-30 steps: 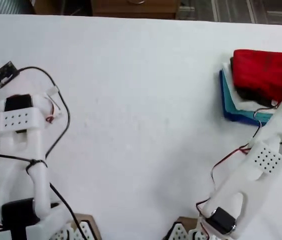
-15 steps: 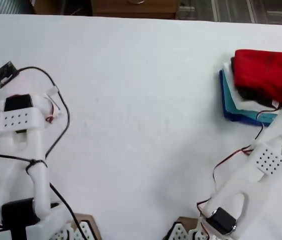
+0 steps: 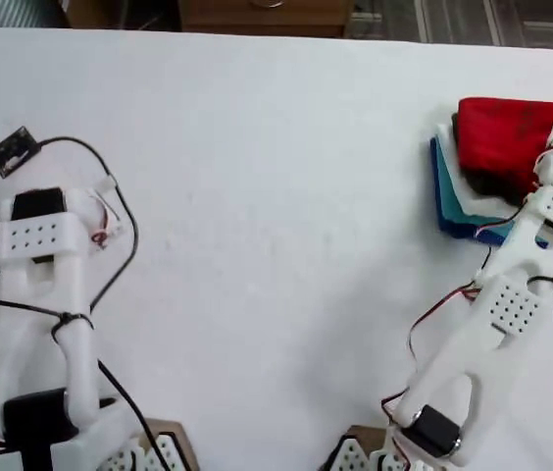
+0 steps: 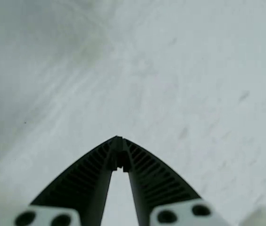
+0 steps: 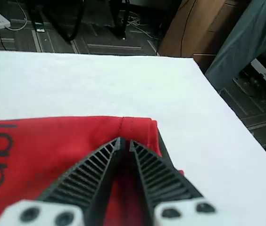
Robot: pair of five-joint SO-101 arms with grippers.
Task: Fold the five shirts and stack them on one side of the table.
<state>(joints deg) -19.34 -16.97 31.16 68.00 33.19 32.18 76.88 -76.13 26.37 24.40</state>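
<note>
White cloth-covered table (image 3: 286,216) seen from above, two white printed arms at the near edge. At far left the small black board (image 3: 10,147) of the left wrist camera looked down at the cloth, on the end of a thin black cable (image 3: 120,206) that looped back beside the left arm (image 3: 36,294). That arm was stretched away from its base, near the table's left edge and well apart from any clothing. Left gripper (image 4: 119,157): its black ribbed fingers were pressed together at the tips, nothing between them, bare white cloth below. The middle of the table was plain cloth. At the right edge sat the stack of folded shirts (image 3: 458,196), a red folded shirt (image 3: 502,137) on top of dark, white, teal and blue layers, their edges stepped out toward the table's middle. The right arm (image 3: 507,309) slanted up from its base to the stack, its wrist over the stack's near corner. Right gripper (image 5: 123,143): tips pressed together above the red shirt, close to its hemmed edge; could not tell whether they touched the fabric, and none showed between them. A brown wooden cabinet (image 5: 189,28) stood beyond the table's far side.
</note>
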